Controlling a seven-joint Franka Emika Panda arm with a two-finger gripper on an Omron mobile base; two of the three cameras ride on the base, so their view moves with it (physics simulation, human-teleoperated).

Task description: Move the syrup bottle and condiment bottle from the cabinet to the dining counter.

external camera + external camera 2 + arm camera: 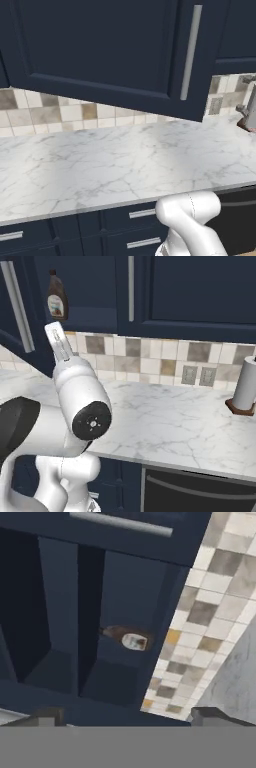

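1. The cabinet [90,286] hangs open above the marble table [165,416].
2. A paper towel roll [246,387] stands on the table, far right of the cabinet.
3. The syrup bottle [56,298] stands upright inside the cabinet.
4. The pincer [127,714] is released and empty, facing the cabinet.

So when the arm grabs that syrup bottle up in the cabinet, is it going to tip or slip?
The syrup bottle stands upright on the cabinet shelf; tall with a narrow neck, it could tip if nudged high. Its wide rounded body looks rigid and smooth, so perhaps slippery. The open gripper probably spans it.
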